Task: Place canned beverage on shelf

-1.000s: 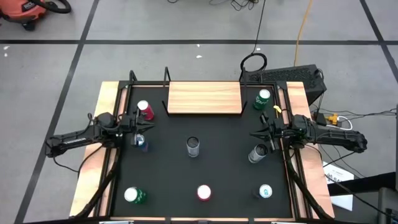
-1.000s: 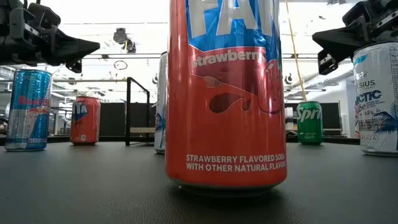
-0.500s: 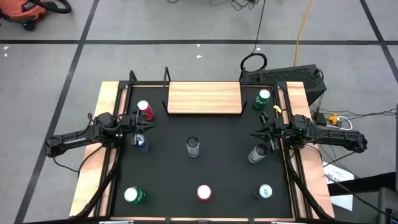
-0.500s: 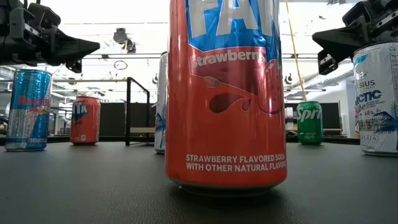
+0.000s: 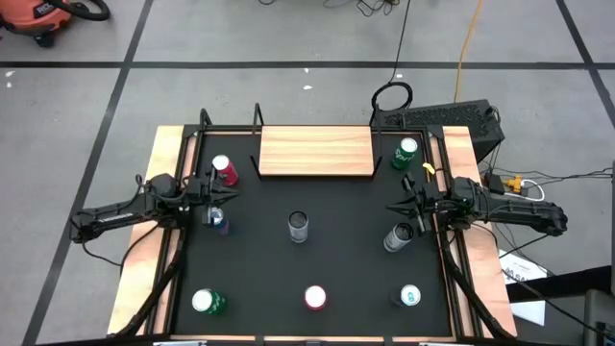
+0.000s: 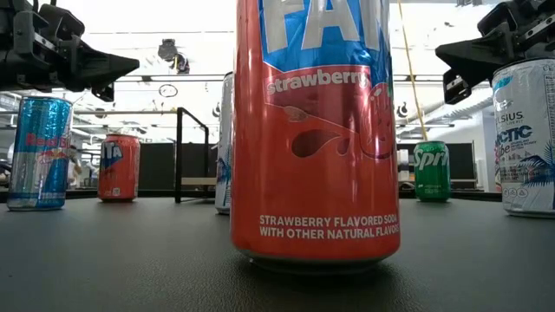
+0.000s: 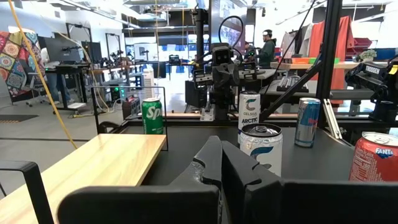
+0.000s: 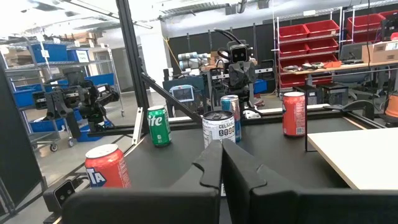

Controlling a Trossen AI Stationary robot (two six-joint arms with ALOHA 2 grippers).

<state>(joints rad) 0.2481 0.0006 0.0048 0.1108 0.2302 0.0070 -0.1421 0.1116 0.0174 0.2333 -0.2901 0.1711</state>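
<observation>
Shelf (image 5: 315, 151): wood board, far-centre of table, no cans on it. L gripper (image 5: 228, 191): closed, empty, by table's left edge, near shelf's left end. R gripper (image 5: 393, 207): closed, empty, right edge, beside white can (image 5: 397, 236).

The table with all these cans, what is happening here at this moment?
Nothing is being handled yet. The wooden shelf at the back of the black table holds no can. Eight cans stand around it, among them a strawberry Fanta can at the front and a Sprite can beside the shelf. The left gripper and right gripper hover shut at the table's two sides, holding nothing.
</observation>
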